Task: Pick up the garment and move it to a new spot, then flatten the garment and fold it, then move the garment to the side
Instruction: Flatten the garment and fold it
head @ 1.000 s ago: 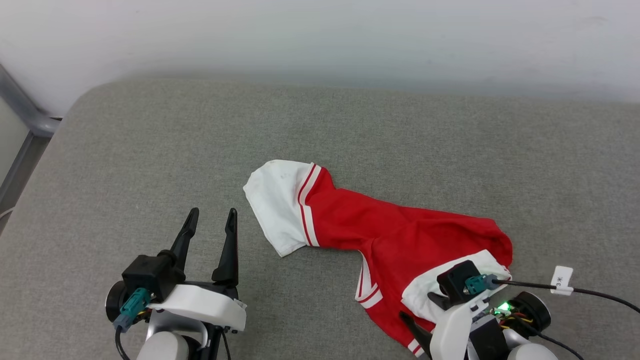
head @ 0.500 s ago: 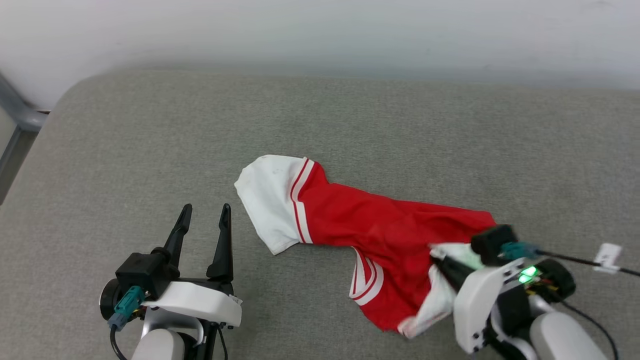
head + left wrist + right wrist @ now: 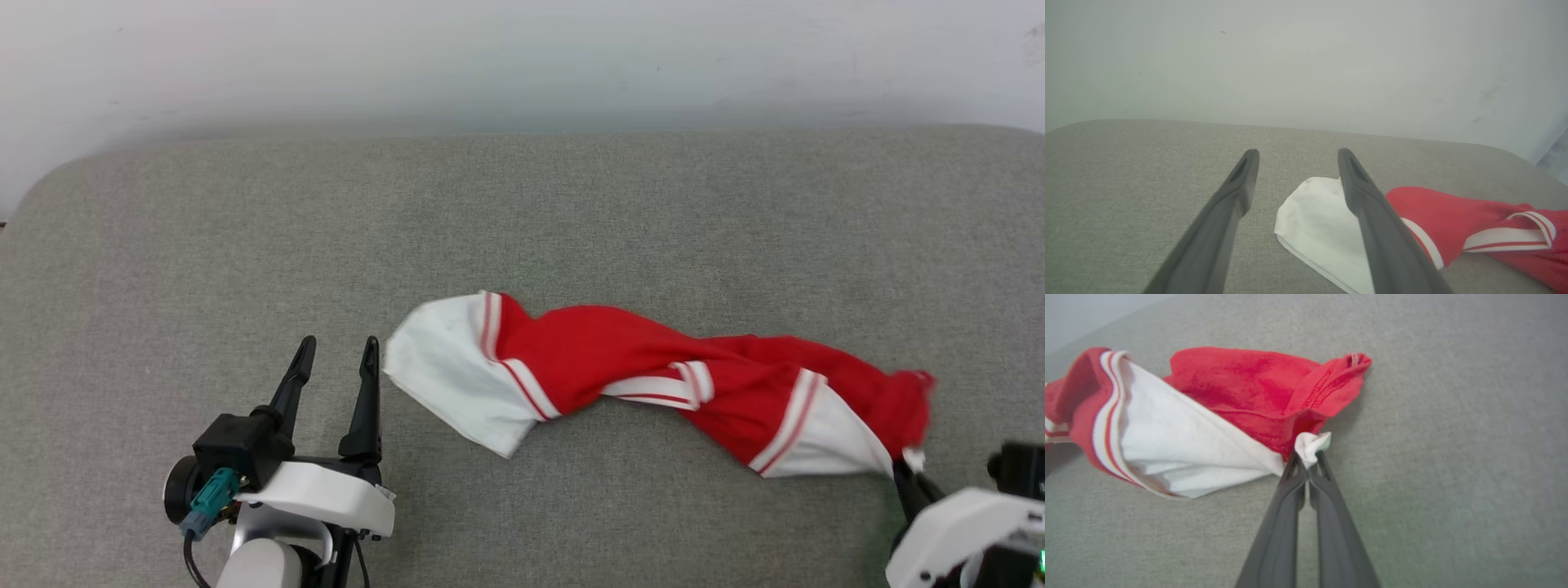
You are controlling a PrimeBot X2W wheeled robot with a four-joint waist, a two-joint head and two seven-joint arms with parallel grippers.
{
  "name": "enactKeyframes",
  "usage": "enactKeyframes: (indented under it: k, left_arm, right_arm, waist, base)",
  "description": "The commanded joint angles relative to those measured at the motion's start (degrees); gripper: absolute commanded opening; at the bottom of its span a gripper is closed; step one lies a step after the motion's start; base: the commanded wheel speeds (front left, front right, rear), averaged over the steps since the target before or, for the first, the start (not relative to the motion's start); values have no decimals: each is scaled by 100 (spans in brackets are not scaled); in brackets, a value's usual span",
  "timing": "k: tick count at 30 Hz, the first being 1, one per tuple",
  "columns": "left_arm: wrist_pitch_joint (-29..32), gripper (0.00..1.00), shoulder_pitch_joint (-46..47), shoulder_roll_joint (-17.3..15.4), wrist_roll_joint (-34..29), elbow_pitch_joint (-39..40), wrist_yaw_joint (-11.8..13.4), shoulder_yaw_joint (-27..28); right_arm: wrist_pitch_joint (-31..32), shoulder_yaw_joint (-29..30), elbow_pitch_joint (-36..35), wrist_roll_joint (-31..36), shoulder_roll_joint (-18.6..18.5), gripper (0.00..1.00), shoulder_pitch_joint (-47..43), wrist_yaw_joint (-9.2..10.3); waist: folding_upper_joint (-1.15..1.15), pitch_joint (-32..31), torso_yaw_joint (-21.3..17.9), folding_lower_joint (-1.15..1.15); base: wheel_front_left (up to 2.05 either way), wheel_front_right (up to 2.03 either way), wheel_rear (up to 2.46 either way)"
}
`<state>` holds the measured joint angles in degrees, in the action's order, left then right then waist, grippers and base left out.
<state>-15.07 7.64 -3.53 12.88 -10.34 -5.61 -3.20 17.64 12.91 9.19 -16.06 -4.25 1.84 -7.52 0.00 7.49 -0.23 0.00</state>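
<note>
The garment (image 3: 653,384) is a red jersey with white sleeves and stripe trim, stretched in a twisted band across the grey surface. Its lettering is hidden. My right gripper (image 3: 908,467) at the lower right is shut on a white sleeve edge; the right wrist view shows the garment (image 3: 1216,416) bunched at my pinched gripper (image 3: 1308,460). My left gripper (image 3: 336,353) stands open at the lower left, just left of the other white sleeve (image 3: 445,380). In the left wrist view that sleeve (image 3: 1314,224) lies beyond my open gripper (image 3: 1295,154), partly behind the right finger (image 3: 1372,220).
A grey fabric-covered surface (image 3: 245,245) spreads under everything, with a rounded far-left corner. A pale wall (image 3: 522,57) runs along its far edge. Bare surface lies behind the garment and to the left of my left gripper.
My right gripper closed on the sleeve and dragged it right, stretching the crumpled garment into a long band. The head camera shifted too. The left gripper stayed open in place.
</note>
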Motion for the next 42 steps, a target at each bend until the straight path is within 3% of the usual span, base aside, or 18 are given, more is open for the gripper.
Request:
enactKeyframes:
  k: [1,4,5,6,7,8,17,22,28,33,42]
  left_arm:
    - [-14,100,45,-11,-16,-8,-31,14]
    - [-14,100,38,-8,-41,-32,-38,19]
    - [-14,100,38,-7,-49,-42,-39,20]
    - [-14,100,40,-7,-55,-49,-43,25]
    - [-14,100,42,-8,-60,-58,-48,28]
    - [-14,100,43,-8,-66,-66,-53,38]
    - [-14,100,-18,0,-68,-152,-85,47]
    - [-14,100,-102,10,-63,-186,-82,51]
    - [-14,100,-150,20,-42,-184,-68,44]
    - [-14,100,-169,30,-19,-176,-46,47]
    - [-14,100,8,42,-17,-118,-67,-36]
  right_arm:
    - [-43,82,91,-81,60,0,-115,6]
    - [-126,218,488,-195,123,0,-309,5]
    - [-161,193,622,-239,130,9,-342,5]
    - [-209,150,748,-287,136,33,-371,5]
    - [-294,92,858,-387,145,74,-377,5]
    - [-431,18,941,-482,149,100,-348,5]
    - [-2378,-39,746,-440,134,100,17,5]
    - [-2724,-173,379,-200,135,100,14,5]
    - [-2265,-378,-131,-17,135,100,-175,5]
    - [-1471,-573,-416,58,97,100,-245,5]
    - [518,-659,-30,-54,-727,100,314,5]
  waist:
    - [0,-5,-3,0]
    - [0,-6,-6,0]
    - [0,-2,-7,0]
    - [0,3,-10,0]
    - [0,8,-13,0]
    - [0,13,-20,0]
    - [0,-76,-30,0]
    - [0,-205,-11,0]
    - [0,-290,4,0]
    - [0,-302,-1,0]
    - [0,-48,66,0]
  base:
    - [0,0,0]
    - [0,0,0]
    - [0,0,0]
    - [0,0,0]
    - [0,0,0]
    - [0,0,0]
    - [0,0,0]
    - [0,0,0]
    - [0,0,0]
    - [0,0,0]
    - [0,0,0]
